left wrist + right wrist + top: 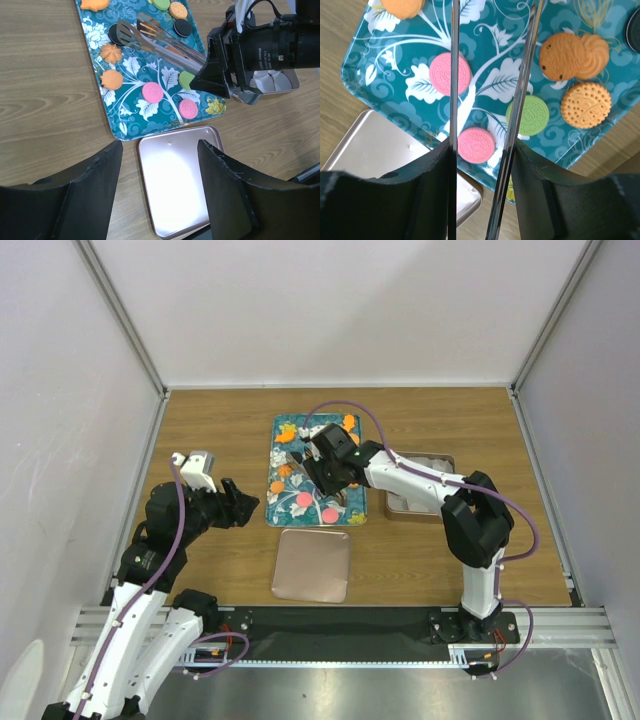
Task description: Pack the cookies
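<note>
Our left pincer (160, 146) hangs wide and empty above the lid (175, 190) on the worktop (50, 75). The cookies (476, 145) lie flat on the teal tray (490, 30). We judge them light, stiff and crumbly, best nipped gently across opposite edges. Our right pincer (482, 150) clasps the tongs (454, 75), blades parted, above them.

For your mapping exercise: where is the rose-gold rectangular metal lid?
Top view: the rose-gold lid lies centrally on the wooden table, just nearside of the teal floral tray.
</note>
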### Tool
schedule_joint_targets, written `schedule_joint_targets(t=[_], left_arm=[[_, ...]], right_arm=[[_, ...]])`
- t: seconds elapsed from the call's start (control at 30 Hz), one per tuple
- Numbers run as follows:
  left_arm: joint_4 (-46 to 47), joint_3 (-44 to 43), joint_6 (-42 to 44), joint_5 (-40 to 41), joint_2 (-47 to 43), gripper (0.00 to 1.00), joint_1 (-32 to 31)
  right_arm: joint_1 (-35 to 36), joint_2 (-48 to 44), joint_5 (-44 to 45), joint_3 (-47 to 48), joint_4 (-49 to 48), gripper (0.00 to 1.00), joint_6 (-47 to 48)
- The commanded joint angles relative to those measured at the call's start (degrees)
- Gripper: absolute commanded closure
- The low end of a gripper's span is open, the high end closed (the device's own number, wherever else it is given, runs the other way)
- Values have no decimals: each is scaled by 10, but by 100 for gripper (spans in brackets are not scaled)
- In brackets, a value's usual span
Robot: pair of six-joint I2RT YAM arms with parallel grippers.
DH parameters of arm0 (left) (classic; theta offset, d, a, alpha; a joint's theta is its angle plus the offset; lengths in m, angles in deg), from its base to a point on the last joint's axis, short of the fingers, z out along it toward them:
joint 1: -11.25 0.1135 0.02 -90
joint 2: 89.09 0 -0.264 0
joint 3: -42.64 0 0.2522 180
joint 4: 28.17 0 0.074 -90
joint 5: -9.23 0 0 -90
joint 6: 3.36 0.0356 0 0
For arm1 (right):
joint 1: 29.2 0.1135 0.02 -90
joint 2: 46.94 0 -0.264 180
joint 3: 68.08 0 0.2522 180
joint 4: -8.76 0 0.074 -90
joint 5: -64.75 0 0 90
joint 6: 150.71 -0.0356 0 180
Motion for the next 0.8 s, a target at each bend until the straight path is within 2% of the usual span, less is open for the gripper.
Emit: schedule_joint_targets(t=[0.0, 0.53, 0.77], left_arm=[[19, 4, 11, 1, -4, 32, -3], [21, 4, 11, -4, 1, 32, -4], [21, 4, 11, -6, 2, 31, -4]], right_arm=[[-2, 14, 6, 44, 8, 50, -1], [22, 96, 66, 167, 91, 52, -8], [30, 108, 75, 185, 112, 50, -3]])
